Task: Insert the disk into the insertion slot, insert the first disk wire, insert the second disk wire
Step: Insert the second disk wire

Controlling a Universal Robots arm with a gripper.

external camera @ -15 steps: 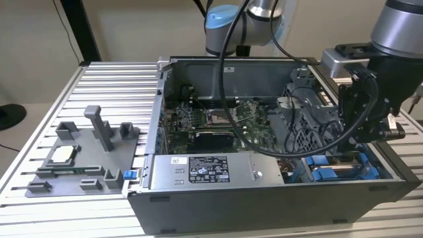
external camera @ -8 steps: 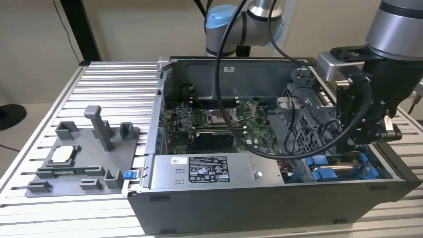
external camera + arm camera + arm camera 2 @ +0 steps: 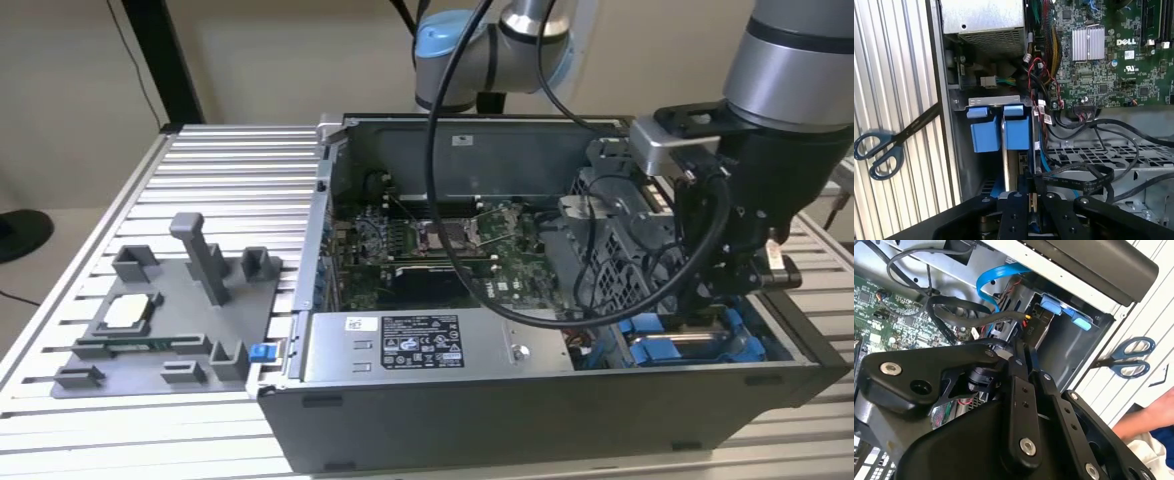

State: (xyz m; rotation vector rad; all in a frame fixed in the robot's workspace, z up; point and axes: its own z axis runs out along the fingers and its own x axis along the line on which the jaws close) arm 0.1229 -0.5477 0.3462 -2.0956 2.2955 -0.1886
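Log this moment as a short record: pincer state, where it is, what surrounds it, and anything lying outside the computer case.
pincer: fingers close together, apparently shut on a thin black cable end; what it pinches is hard to make out
position: low inside the computer case, at the corner on the exterior view's right, beside the blue drive bay
nearby: black cables, blue ribbon cable, motherboard, power supply box
outside the case: scissors on the ribbed table; grey holder tray
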